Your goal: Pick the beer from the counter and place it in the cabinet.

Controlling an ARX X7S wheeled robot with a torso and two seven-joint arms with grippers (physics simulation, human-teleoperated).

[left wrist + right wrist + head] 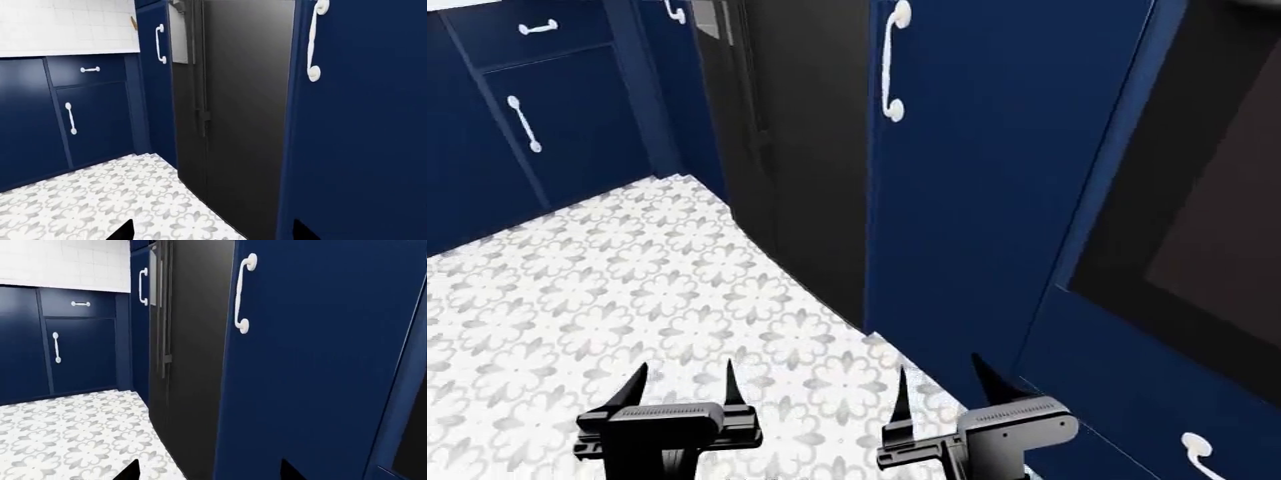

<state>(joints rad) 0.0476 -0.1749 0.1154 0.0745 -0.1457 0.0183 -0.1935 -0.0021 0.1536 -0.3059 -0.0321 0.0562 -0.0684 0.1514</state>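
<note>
The green beer bottle is out of view in all frames. The counter shows only as a white front edge [67, 51] above navy base doors and a drawer, under white wall tiles. A tall navy cabinet [1001, 170] with a white curved handle [892, 60] stands shut just ahead of me; it also shows in the left wrist view [360, 125] and the right wrist view [313, 365]. My left gripper [685, 368] and right gripper [940, 366] are both open and empty, low over the floor.
A black fridge [787, 130] stands left of the tall cabinet. A navy unit with a large black panel [1208, 200] is at the right. White floral floor tiles [587, 300] spread to the left. Navy base cabinets [534, 110] line the far wall.
</note>
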